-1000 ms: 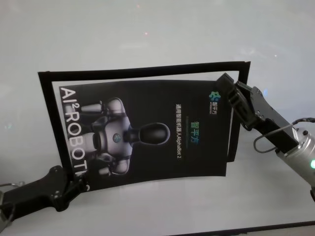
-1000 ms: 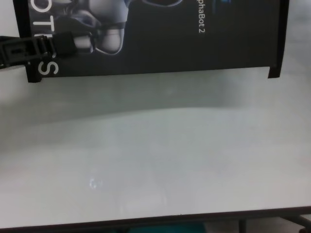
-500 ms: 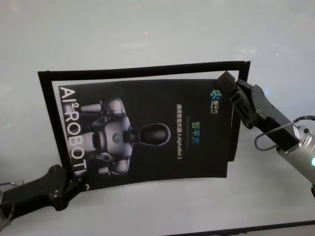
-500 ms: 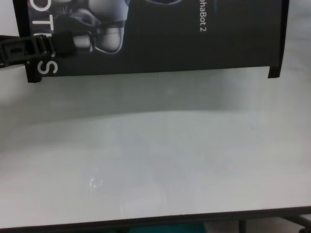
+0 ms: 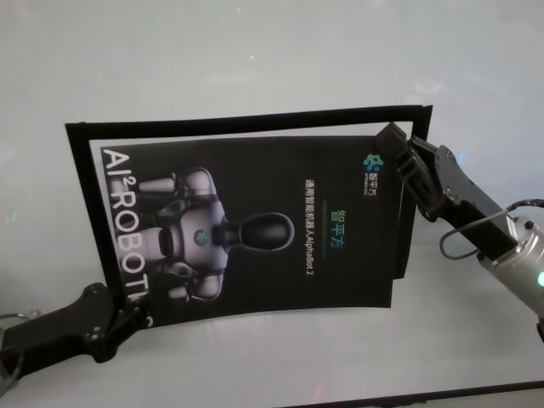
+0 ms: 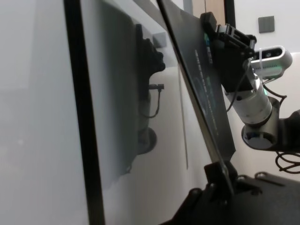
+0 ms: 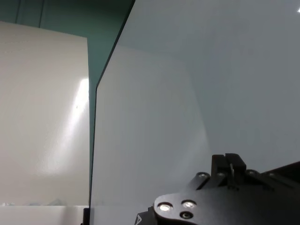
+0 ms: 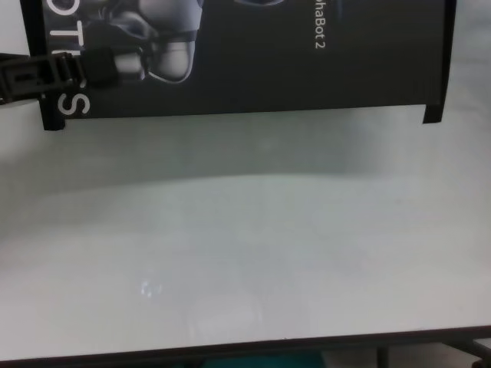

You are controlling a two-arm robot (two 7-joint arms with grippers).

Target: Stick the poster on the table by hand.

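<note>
The poster [image 5: 255, 221], black with a white-grey robot and white letters, hangs slightly curved above the white table [image 5: 255, 51]. My left gripper [image 5: 119, 310] is shut on its near left corner. My right gripper [image 5: 398, 160] is shut on its far right edge. Narrow black tape strips [image 5: 246, 120] run along the poster's far, left and right sides. In the chest view the poster's near edge [image 8: 307, 77] hangs above the table [image 8: 245, 253], with my left arm [image 8: 46, 73] across it. The left wrist view shows the poster edge-on [image 6: 201, 93] and my right gripper [image 6: 225, 40] beyond.
The table's dark near edge [image 8: 245, 351] runs along the bottom of the chest view. A shadow of the poster falls on the table [image 8: 192, 153] under it. A looped cable [image 5: 442, 242] hangs off my right wrist.
Almost nothing. The poster stays held at both ends; both grippers have shifted only very slightly.
</note>
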